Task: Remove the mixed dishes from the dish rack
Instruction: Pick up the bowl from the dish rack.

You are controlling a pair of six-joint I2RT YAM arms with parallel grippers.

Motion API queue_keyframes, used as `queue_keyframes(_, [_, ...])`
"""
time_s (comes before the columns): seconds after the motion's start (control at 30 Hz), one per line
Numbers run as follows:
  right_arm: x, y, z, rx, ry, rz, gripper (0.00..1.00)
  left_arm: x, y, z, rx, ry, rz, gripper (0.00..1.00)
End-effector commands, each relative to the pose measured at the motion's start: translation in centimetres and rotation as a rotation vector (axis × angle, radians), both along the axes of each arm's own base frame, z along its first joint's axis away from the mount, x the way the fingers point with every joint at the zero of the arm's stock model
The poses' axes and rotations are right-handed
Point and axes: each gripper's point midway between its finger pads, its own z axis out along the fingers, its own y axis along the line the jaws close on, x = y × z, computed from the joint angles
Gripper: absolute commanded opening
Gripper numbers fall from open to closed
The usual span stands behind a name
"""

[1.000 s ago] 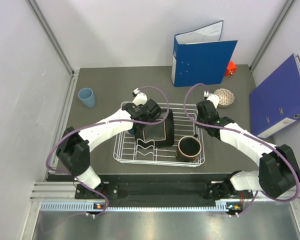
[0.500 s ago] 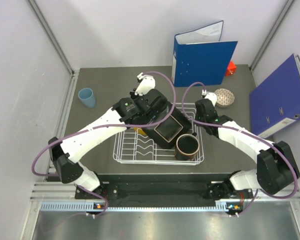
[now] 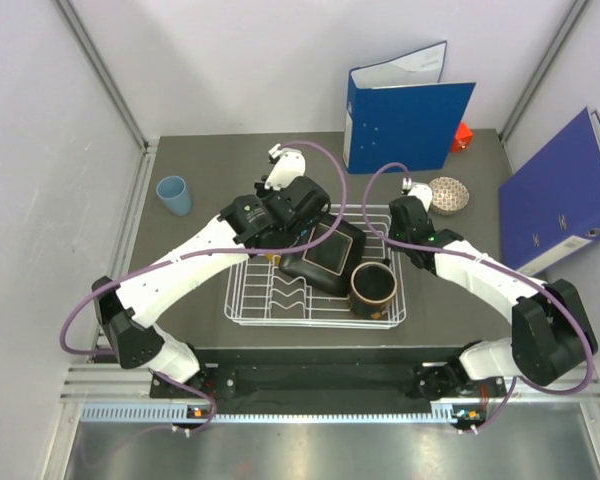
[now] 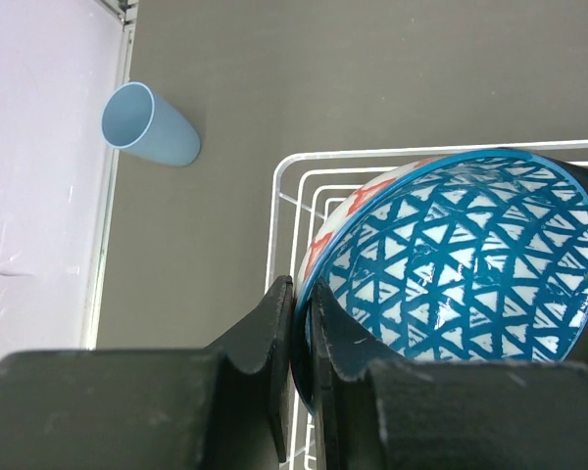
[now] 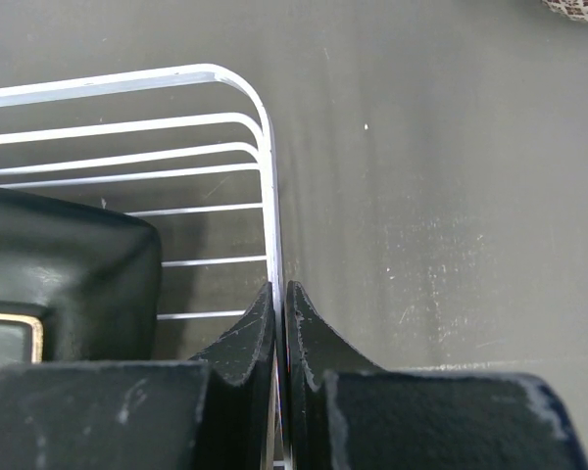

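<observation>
Two dishes, light blue cup (image 3: pixel 173 195) and speckled dish (image 3: pixel 448 195), stood on the counter (image 3: pixel 210 165); black square plate (image 3: pixel 325 255) and brown mug (image 3: pixel 373 288) sat in the dish rack (image 3: pixel 310 324), where the left hand (image 4: pixel 301 294) pinched a triangle-patterned bowl (image 4: pixel 461 264) by its rim and the right hand (image 5: pixel 280 294) clamped the wire edge.

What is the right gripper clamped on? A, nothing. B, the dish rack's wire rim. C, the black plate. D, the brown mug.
B: in the right wrist view, the right gripper is shut on the white wire rim of the dish rack.
</observation>
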Motion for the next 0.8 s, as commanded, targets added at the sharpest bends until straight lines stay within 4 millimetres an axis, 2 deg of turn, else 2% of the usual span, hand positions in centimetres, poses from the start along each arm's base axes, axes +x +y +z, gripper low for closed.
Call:
queue_keyframes(0.0, [-0.5,0.7,-1.9,0.043,0.057,-0.034,0.00,0.0,1.2,3.3,-0.070,-0.112,0.042,0.00])
queue_keyframes(0.13, [-0.5,0.9,-1.5,0.053,0.054,-0.031,0.00,0.0,1.2,3.3,-0.086,-0.122,0.039,0.00])
queue_keyframes(0.2, [-0.4,1.0,-1.0,0.055,0.049,-0.024,0.11,-0.1,1.2,3.6,-0.098,-0.133,0.036,0.00])
queue_keyframes(0.23, [-0.4,1.1,-0.5,0.060,0.041,-0.019,0.18,0.0,1.2,3.7,-0.103,-0.137,0.035,0.00])
queue_keyframes(0.27, [-0.5,1.0,-0.3,0.054,0.044,-0.013,0.33,-0.1,1.2,3.8,-0.106,-0.138,0.034,0.00])
queue_keyframes(0.33, [-0.3,1.1,1.1,0.061,0.021,-0.007,0.46,0.0,1.2,4.0,-0.111,-0.140,0.031,0.00])
queue_keyframes(0.37, [-0.2,1.2,1.6,0.060,0.014,-0.001,0.56,0.0,1.1,4.1,-0.113,-0.142,0.028,0.00])
queue_keyframes(0.43, [-0.2,1.2,2.8,0.057,0.008,0.007,0.65,0.0,1.0,4.1,-0.117,-0.141,0.025,0.00])
queue_keyframes(0.53, [-0.3,0.8,4.3,0.051,-0.008,-0.004,0.97,0.0,1.0,4.3,-0.122,-0.147,0.022,0.00])
queue_keyframes(0.67, [-0.6,-0.2,6.0,0.014,-0.025,-0.016,1.00,0.1,1.0,4.6,-0.122,-0.154,0.015,0.00])
queue_keyframes(0.77, [-1.0,-0.9,8.5,0.005,-0.060,-0.026,1.00,0.2,0.7,5.0,-0.132,-0.163,0.006,0.00])
